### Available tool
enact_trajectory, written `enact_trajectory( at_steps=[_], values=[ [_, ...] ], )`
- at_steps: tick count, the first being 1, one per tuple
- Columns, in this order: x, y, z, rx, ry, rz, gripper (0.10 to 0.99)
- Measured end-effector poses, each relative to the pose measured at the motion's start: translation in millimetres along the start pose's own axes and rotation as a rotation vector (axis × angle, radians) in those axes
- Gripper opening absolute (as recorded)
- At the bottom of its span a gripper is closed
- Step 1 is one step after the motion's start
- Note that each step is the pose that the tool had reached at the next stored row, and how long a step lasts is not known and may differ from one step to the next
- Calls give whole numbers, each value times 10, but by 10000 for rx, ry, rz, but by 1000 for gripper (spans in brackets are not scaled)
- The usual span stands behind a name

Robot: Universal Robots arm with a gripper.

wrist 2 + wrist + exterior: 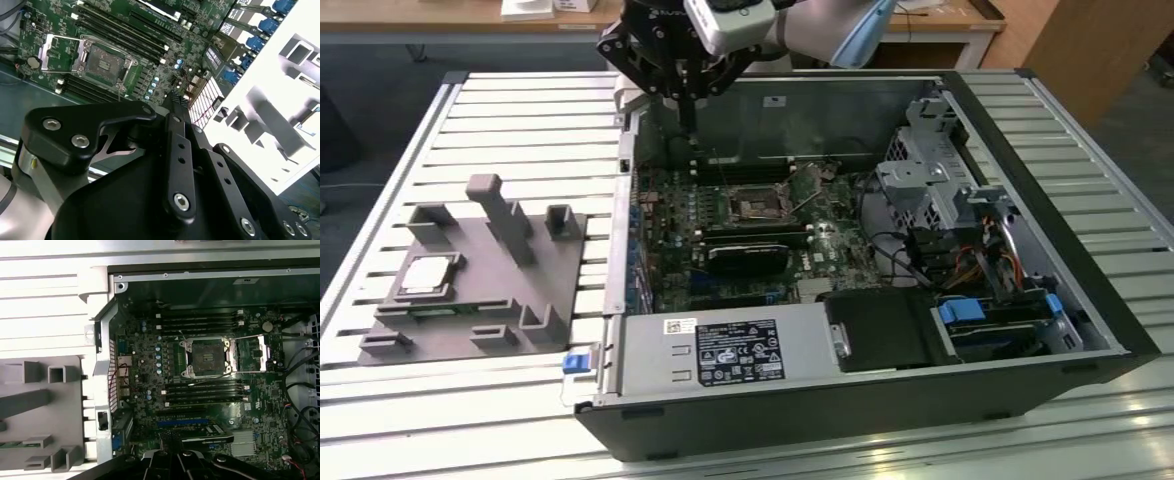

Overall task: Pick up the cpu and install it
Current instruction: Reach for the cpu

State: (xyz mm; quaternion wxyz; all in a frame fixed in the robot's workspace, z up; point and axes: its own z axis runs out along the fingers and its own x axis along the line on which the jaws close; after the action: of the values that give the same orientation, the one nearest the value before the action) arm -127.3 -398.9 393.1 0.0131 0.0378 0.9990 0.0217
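1. Black claw: closed on nothing, hanging above the left part of the open black computer case, wrist cameras looking down on the green motherboard inside it.
2. Small flat silvery-grey square cpu: outside the case, well off its side wall on the exterior view's left, lying flat in a recess of the grey moulded fixture tray, probably so as to sit square for a clean pick.
3. Dark square socket, inside the case: bare, with its metal retention frame swung aside, evidently ready for the chip.
4. Pick-up not yet done.
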Motion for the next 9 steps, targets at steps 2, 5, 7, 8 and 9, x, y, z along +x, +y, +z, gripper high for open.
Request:
enact_trajectory(
  at_steps=[2, 5, 7, 8, 9],
  values=[
    [8, -1, 0, 0, 0, 0, 106],
    [19, -1, 1, -1, 0, 1, 106],
    [27, -2, 2, 0, 0, 0, 106],
    [32, -3, 2, 0, 0, 0, 106],
    [37, -3, 2, 0, 0, 0, 106]
  ],
)
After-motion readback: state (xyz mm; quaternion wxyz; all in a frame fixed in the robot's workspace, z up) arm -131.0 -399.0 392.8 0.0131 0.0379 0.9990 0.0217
